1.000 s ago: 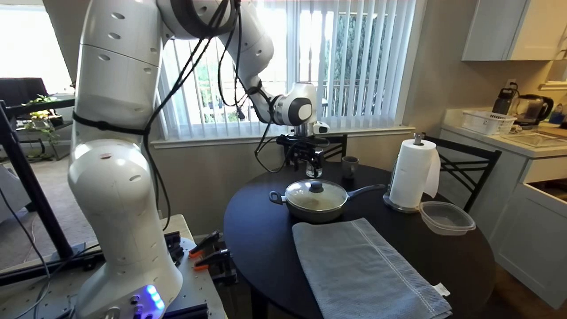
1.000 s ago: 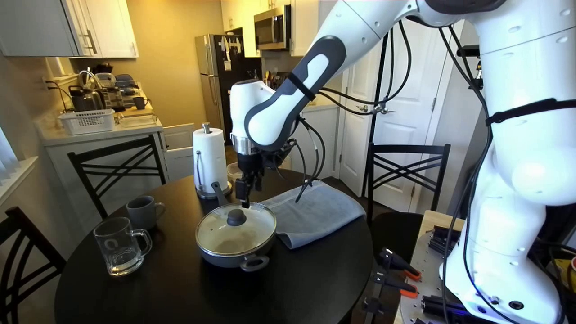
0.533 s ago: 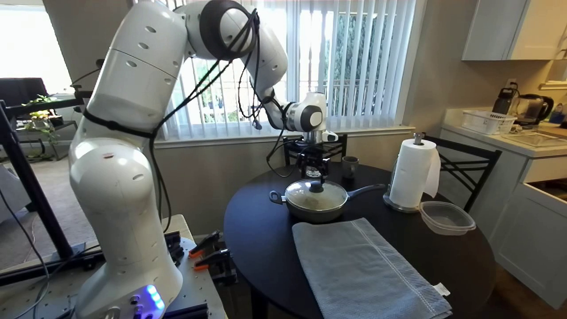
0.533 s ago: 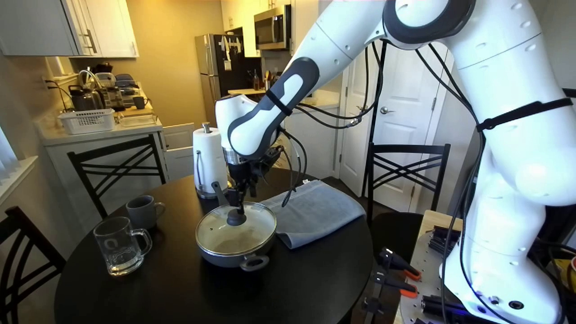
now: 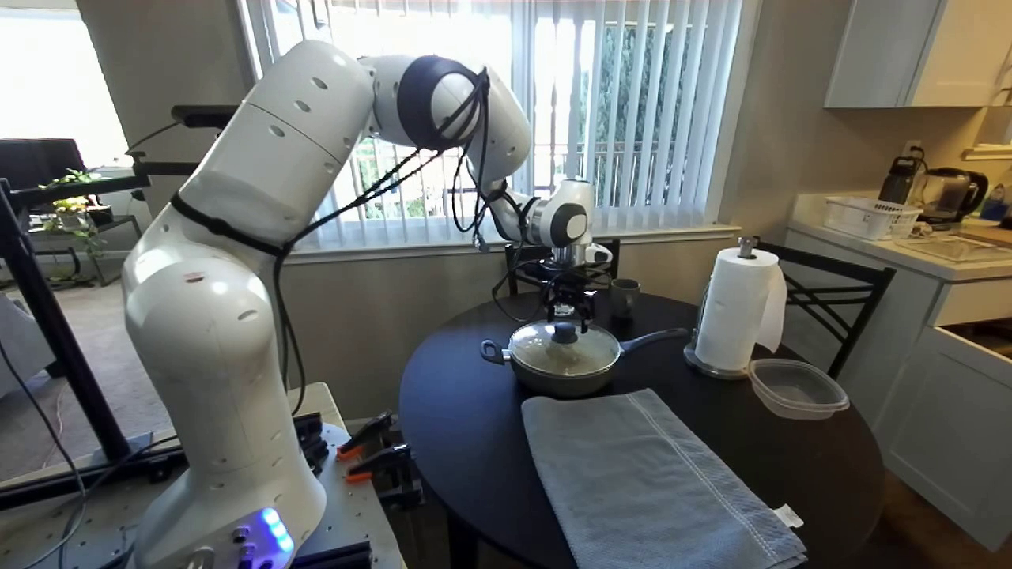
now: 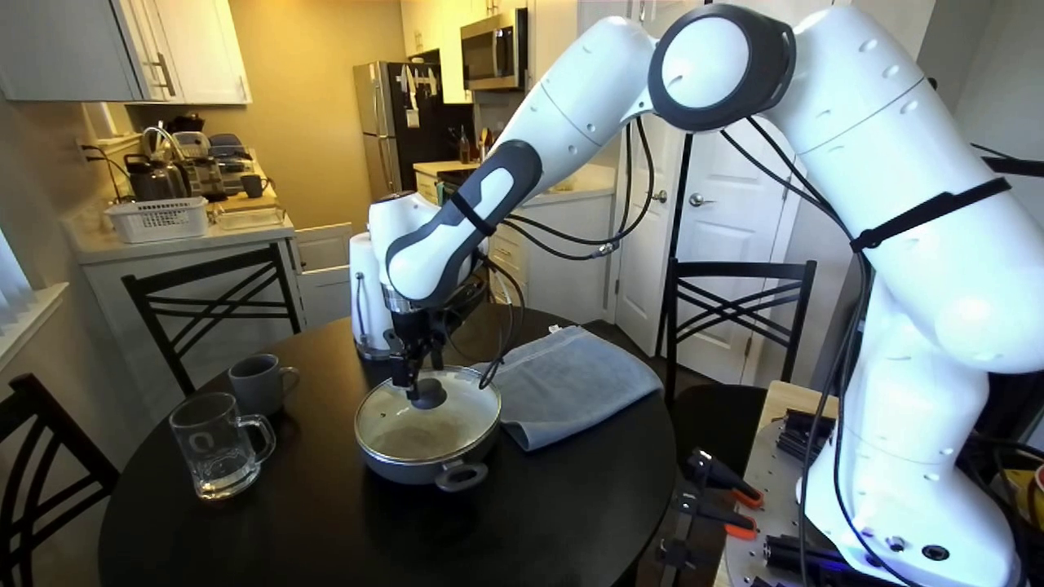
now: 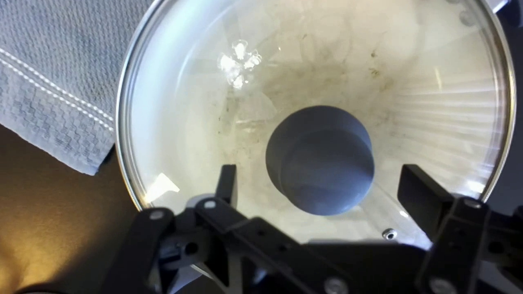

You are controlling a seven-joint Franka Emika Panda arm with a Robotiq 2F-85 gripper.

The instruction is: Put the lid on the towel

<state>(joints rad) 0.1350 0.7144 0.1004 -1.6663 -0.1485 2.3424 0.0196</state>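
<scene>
The glass lid (image 5: 531,346) with its dark knob (image 5: 564,333) sits on the grey pan (image 5: 563,387) in both exterior views; the lid (image 6: 408,432) shows there with its metal rim. The grey-blue towel (image 5: 632,482) lies flat on the table beside the pan, and a corner of the towel (image 7: 77,57) shows in the wrist view. My gripper (image 7: 320,183) is open above the lid. In the wrist view its fingers (image 7: 227,185) stand apart on either side of the knob (image 7: 322,163), with gaps on both sides. The gripper (image 6: 422,379) is low at the knob in an exterior view.
A paper-towel roll (image 5: 739,312) stands near the pan handle (image 5: 658,338). A clear plastic container (image 5: 797,393) is beside the roll. A glass mug (image 6: 218,456) and a grey mug (image 6: 258,387) stand on the round dark table (image 6: 326,530), across the pan from the towel.
My gripper has come down from above the pan's far side, shifted over the lid, and now stands low at the knob. The lid, pan and towel have not moved.
</scene>
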